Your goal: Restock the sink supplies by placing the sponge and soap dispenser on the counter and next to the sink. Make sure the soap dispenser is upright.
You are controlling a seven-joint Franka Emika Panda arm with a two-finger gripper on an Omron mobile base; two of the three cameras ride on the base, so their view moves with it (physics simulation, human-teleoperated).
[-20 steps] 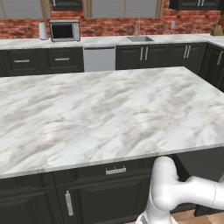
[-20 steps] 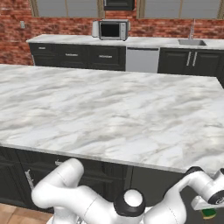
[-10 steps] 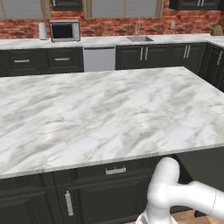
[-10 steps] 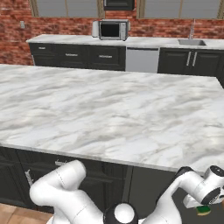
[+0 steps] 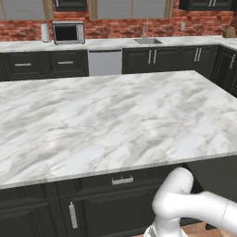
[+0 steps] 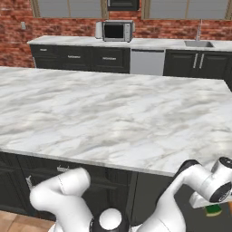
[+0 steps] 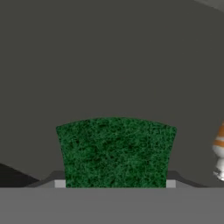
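Observation:
In the hand view the sponge (image 7: 115, 151) shows its dark green scouring face, spanning the gap between my two finger tips, which press its left and right edges. My gripper (image 7: 115, 184) is shut on it. The right base view has the gripper (image 6: 211, 203) low at the bottom right, below the island's edge, with the yellow-and-green sponge (image 6: 213, 210) under the hand. The orange soap dispenser (image 7: 219, 151) peeks in at the right edge of the hand view, on the same dark surface. The sink (image 5: 148, 41) (image 6: 198, 44) sits far off in the back counter (image 5: 115, 44) (image 6: 149, 43).
A broad marble island (image 5: 111, 115) (image 6: 104, 108) lies between the base and the back counter. A microwave (image 5: 68, 32) (image 6: 117, 31) stands on that counter, left of a steel dishwasher front (image 5: 104, 62). Dark cabinet fronts (image 5: 106, 203) close in around the low arm.
The jaws have closed on the sponge. The arm has risen a little beside the island; the base has not moved.

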